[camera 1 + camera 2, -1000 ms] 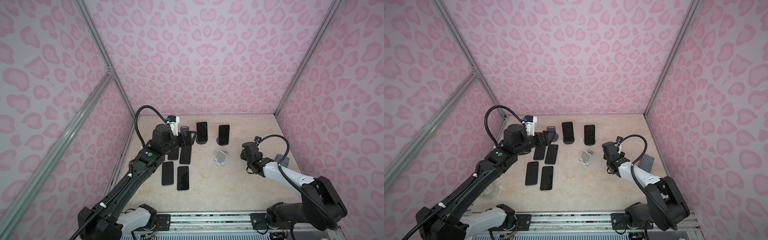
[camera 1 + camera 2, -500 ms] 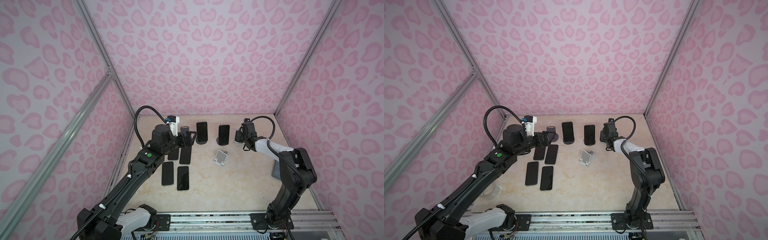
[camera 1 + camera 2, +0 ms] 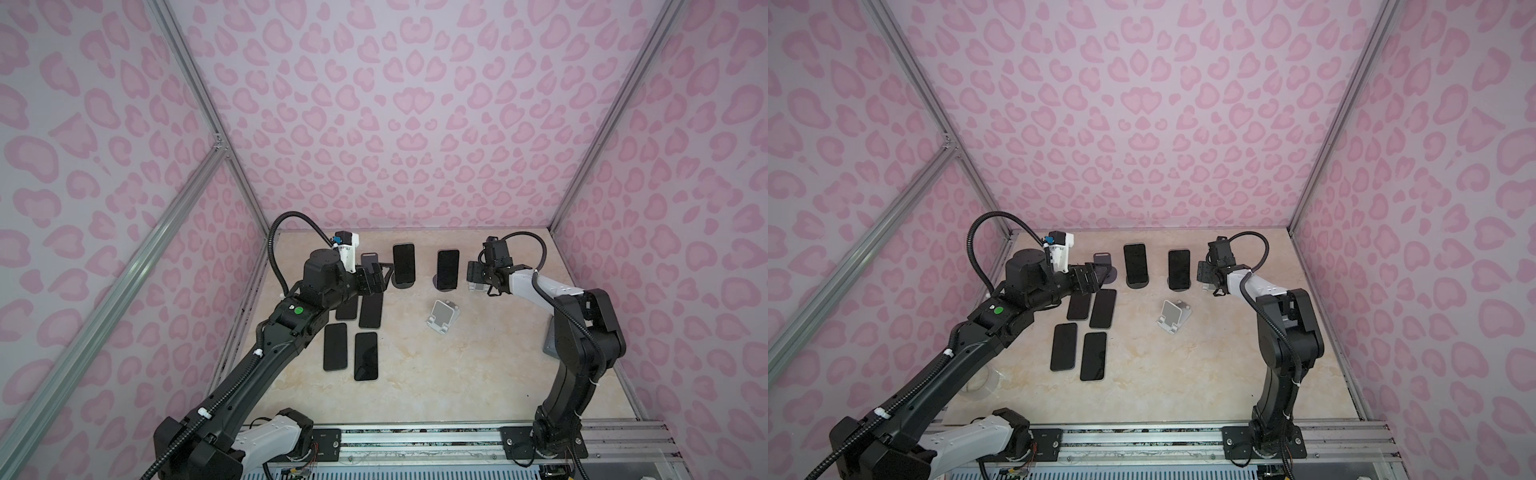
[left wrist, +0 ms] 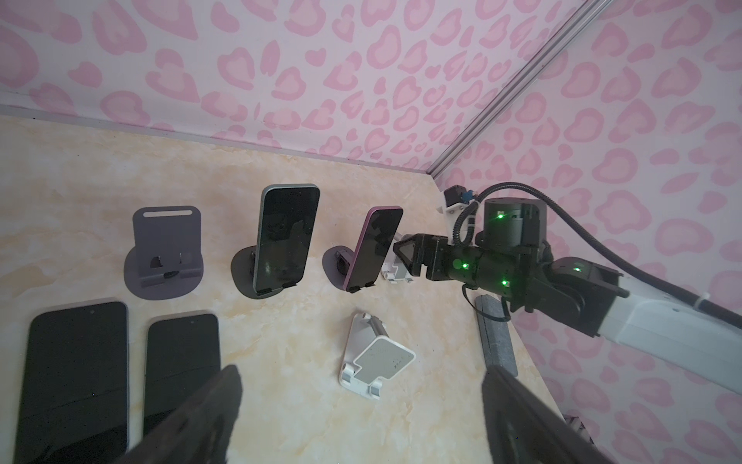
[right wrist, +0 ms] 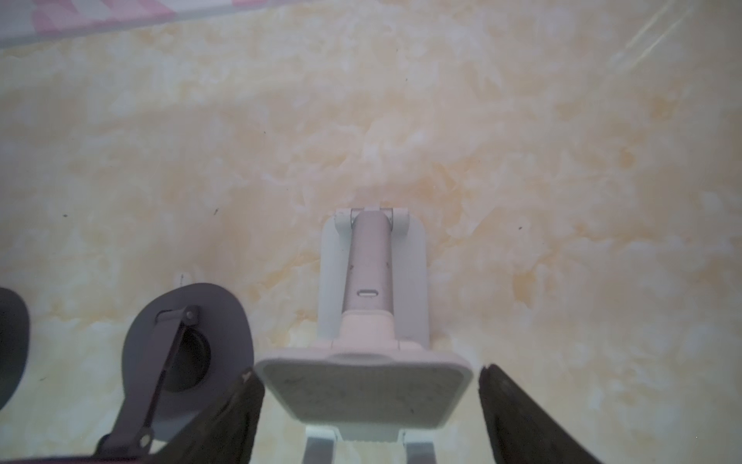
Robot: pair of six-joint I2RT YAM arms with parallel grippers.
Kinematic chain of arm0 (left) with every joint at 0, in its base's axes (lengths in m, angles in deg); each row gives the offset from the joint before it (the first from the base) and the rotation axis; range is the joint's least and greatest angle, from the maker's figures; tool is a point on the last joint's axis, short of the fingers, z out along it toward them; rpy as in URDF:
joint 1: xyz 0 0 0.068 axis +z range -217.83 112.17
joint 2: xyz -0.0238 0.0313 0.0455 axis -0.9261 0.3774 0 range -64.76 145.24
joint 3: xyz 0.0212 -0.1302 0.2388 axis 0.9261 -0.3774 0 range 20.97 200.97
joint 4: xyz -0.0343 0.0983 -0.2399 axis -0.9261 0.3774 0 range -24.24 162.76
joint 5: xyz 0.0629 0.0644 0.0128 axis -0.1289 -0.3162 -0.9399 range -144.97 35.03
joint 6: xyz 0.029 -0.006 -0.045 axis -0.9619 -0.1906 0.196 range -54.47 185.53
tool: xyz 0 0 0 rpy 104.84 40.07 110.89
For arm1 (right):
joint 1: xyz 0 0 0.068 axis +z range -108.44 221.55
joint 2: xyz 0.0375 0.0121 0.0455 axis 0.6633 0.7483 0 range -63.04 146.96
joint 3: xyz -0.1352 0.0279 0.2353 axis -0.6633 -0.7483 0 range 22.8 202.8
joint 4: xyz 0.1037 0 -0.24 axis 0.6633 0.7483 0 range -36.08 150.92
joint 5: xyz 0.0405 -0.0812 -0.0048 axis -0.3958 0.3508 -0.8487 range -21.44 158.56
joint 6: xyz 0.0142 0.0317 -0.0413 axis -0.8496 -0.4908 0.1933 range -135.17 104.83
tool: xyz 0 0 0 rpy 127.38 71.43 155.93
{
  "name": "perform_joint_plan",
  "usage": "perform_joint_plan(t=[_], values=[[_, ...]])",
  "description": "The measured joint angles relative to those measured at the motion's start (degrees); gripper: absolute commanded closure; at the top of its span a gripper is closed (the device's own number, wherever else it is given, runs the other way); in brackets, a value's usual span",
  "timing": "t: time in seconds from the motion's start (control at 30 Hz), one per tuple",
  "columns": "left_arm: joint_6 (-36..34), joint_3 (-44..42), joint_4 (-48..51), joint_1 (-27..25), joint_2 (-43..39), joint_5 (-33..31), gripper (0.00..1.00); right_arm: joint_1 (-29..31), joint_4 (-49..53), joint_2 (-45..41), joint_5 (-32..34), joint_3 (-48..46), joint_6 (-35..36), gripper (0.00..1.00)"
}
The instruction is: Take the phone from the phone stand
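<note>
Here, pink-spotted walls (image 3: 395,124) enclose a marbled tabletop (image 3: 457,374) (left hand (image 4: 359,375) and right hand (image 5: 369,373) both spread apart).

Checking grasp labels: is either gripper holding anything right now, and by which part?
Nothing held: left gripper open and empty; right gripper open, straddling the top of the white stand, not clamped.

Pink heart-print walls (image 3: 395,104), marbled tabletop (image 3: 457,374), aluminium frame post (image 3: 196,89)
</note>
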State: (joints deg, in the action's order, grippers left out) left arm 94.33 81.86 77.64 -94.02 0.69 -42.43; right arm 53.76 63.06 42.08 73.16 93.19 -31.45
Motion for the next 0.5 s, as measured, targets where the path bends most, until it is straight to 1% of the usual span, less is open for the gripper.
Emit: perform_joint_plan(t=[0.1, 0.17, 0.2, 0.27, 0.37, 0.4, 0.43, 0.5], values=[[0.00, 0.00, 0.00, 0.00, 0.02, 0.07, 0.04, 0.20, 1.49, -4.79, 1.88, 0.00, -0.20, 0.12], [0.00, 0.00, 0.02, 0.00, 0.02, 0.04, 0.04, 1.38, 3.17, -8.44, 5.22, -0.46, -2.49, 0.12], [0.00, 0.00, 0.02, 0.00, 0.02, 0.00, 0.04, 2.89, 4.24, -10.62, 7.69, -1.16, -4.04, 0.12], [0.00, 0.00, 0.02, 0.00, 0.02, -0.44, 0.04, 7.28, 5.49, -14.53, 11.50, -3.61, -7.39, 0.11], [0.04, 0.00, 0.04, 0.04, 0.17, -1.16, 0.04, 16.06, 6.95, -19.19, 16.81, -8.90, -14.38, 0.10], [0.04, 0.00, 0.04, 0.07, 0.28, -1.20, 0.04, 19.34, 6.93, -20.41, 18.23, -10.93, -16.68, 0.08], [0.04, 0.00, 0.02, 0.07, 0.39, -1.20, 0.04, 22.27, 6.58, -21.24, 19.78, -12.66, -19.04, 0.03], [0.20, 0.00, 0.04, 0.09, 0.63, -1.18, 0.04, 26.75, 6.14, -21.64, 22.03, -14.56, -23.47, 0.01]])
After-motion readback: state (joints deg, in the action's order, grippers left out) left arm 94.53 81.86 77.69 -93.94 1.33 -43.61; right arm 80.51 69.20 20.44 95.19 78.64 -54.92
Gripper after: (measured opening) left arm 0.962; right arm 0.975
